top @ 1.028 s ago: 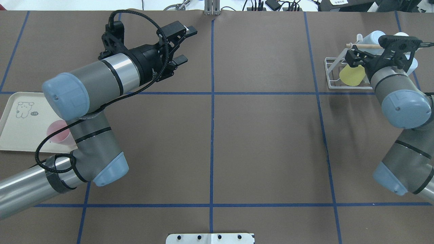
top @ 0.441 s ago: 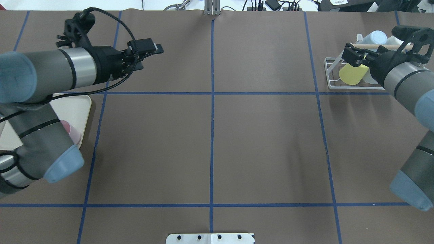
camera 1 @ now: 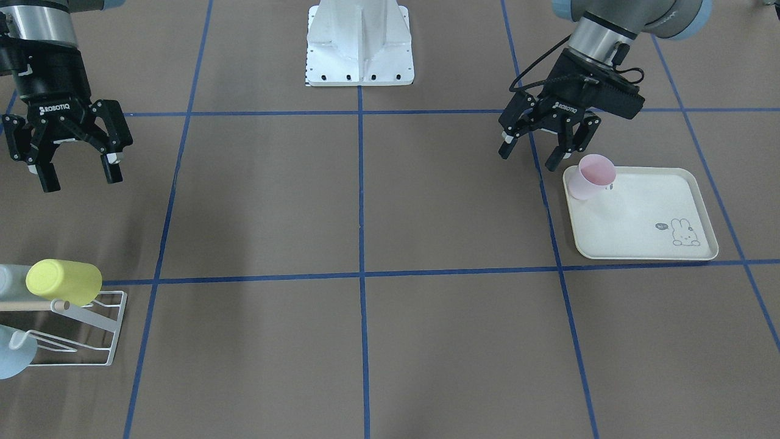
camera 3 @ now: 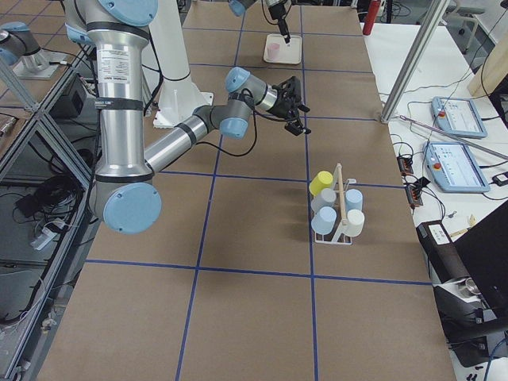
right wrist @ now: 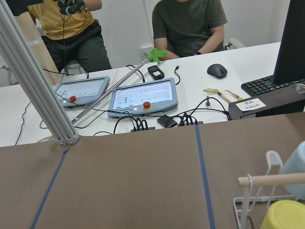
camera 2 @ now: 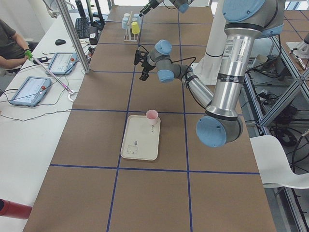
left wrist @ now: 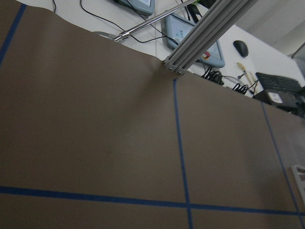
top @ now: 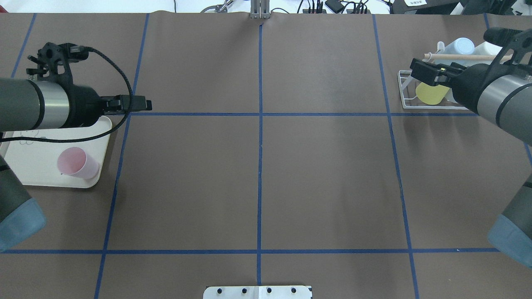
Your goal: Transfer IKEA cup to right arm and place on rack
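Stands upright on the cream tray, at the corner nearest the robot's base and the table's middle: the pink plastic cup — smooth, tapered, mouth up, touched by nothing. Rounded corners and a raised rim on the tray, with a small line-drawn rabbit printed at the opposite corner.

Hangs just beside that corner, over the matte brown table cover with its blue tape grid: the left gripper, black, fingers spread wide and holding nothing. Likewise at the other end of the table, the right gripper — jaws apart, empty, raised near the rack without touching it.

White wire for the rack, with thin upturned prongs and a light wooden dowel across the top. On one prong, a yellow cup upside down.

From the front, cut off by the frame's left edge, with only part of a pale blue cup showing. From the right side, seen whole: yellow cup plus several paler ones in two rows.

From overhead, both grippers edge-on, so the finger gap is hard to read there; part of the rack covered by the right forearm.

In the left wrist view, brown cover, tape lines and an aluminium post. In the right wrist view, the dowel's end, a bit of wire and the yellow cup at the bottom right corner; beyond, a white desk with tablets and two seated people, cut off at the top.
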Available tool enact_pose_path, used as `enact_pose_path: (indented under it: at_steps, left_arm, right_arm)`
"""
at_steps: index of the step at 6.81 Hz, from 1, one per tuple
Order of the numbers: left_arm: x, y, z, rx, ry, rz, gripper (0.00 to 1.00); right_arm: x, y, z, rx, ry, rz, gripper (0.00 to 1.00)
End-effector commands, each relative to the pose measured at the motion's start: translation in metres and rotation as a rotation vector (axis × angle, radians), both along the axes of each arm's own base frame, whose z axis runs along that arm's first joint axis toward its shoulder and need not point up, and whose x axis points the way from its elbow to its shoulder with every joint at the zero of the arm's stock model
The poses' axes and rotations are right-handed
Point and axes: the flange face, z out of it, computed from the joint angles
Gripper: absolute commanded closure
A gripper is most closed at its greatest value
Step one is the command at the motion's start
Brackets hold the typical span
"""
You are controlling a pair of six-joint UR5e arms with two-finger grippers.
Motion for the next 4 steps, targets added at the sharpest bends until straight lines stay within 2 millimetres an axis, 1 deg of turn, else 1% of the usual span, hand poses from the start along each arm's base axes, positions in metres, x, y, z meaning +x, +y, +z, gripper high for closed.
enact_pose_path:
  at_steps: [1,2,3,4]
  left_arm:
    - [-0.016,0.034,0.074,0.028,-0.149,0.256,0.00]
    - [-0.034,0.036,0.092,0.041,-0.185,0.339,0.00]
    - [-0.049,0.026,0.101,0.069,-0.248,0.379,0.00]
    - [-0.071,0.008,0.111,0.108,-0.320,0.395,0.00]
  right_arm:
    - [-0.009,0.004,-0.024,-0.032,-0.122,-0.049,0.00]
    - [-0.013,0.006,-0.031,-0.041,-0.158,-0.077,0.00]
    - [-0.013,0.006,-0.033,-0.050,-0.182,-0.076,0.00]
    - [-0.014,0.008,-0.033,-0.057,-0.193,-0.083,0.00]
